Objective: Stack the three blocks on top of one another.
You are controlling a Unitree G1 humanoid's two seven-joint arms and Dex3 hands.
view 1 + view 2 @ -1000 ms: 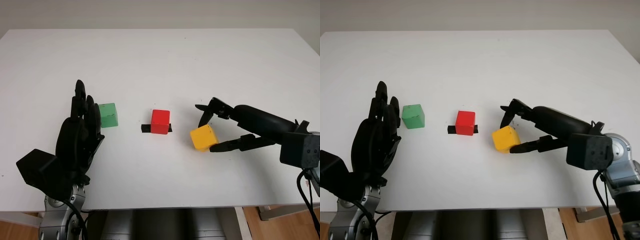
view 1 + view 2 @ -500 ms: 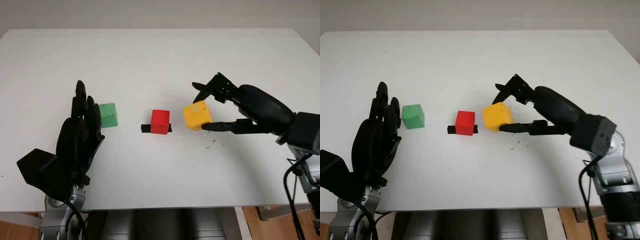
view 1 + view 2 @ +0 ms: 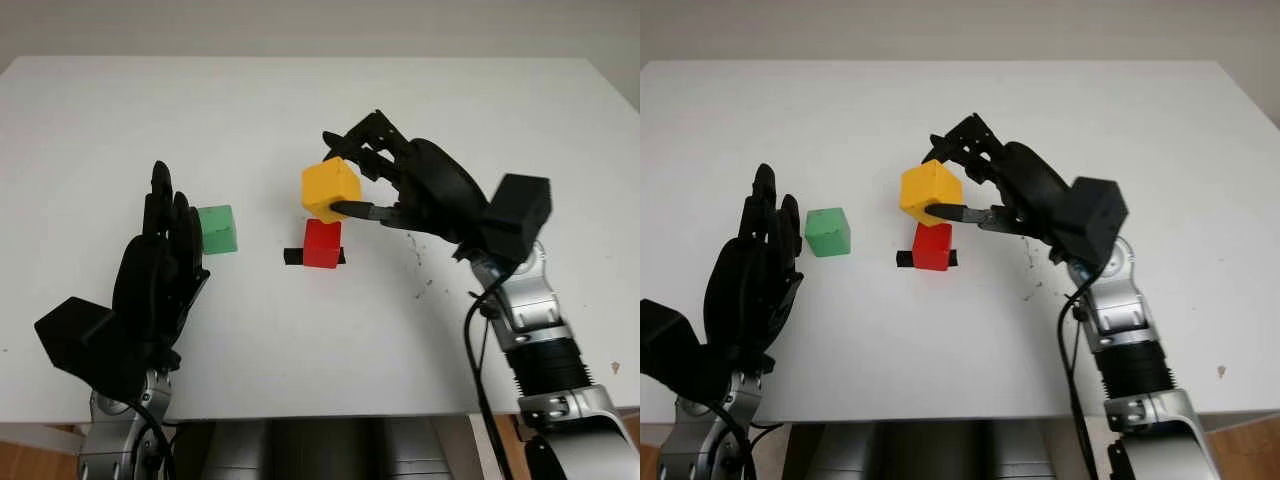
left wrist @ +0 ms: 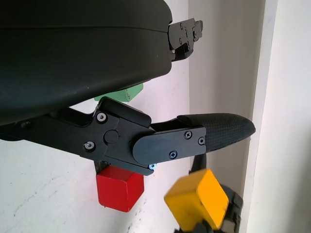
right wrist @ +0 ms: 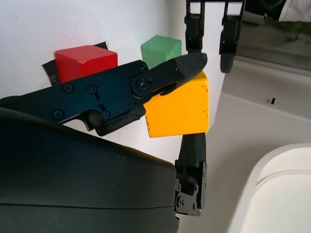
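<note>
Yellow block (image 3: 331, 188) is in my right hand (image 3: 385, 185), fingers (image 5: 146, 85) clamped on opposite faces, block tilted a bit. It's up off the worktop (image 3: 300, 110), hanging just above the red block (image 3: 322, 243) and slightly toward the far side of it. From the head views the yellow's lower edge overlaps the red's top; can't tell if they touch. The left wrist view shows the two blocks apart, so I read it as not seated on the red.

Red block sits on the worktop on a strip of black tape (image 3: 292, 257), tape ends sticking out on both sides. It's roughly mid-worktop.

Green block (image 3: 216, 229) is on the worktop well to the left of the red, upright, nothing on it. It's just beside the fingertips of my left hand (image 3: 160, 270).

Left hand is open, holding nothing, near the front left of the worktop, fingers pointing away from me toward the far edge. It isn't touching the surface.

Right arm comes in from bottom right, forearm angled up and left across the worktop to reach the red block's spot. A few small dark marks (image 3: 420, 285) on the white surface just right of the red block, under my right wrist.
</note>
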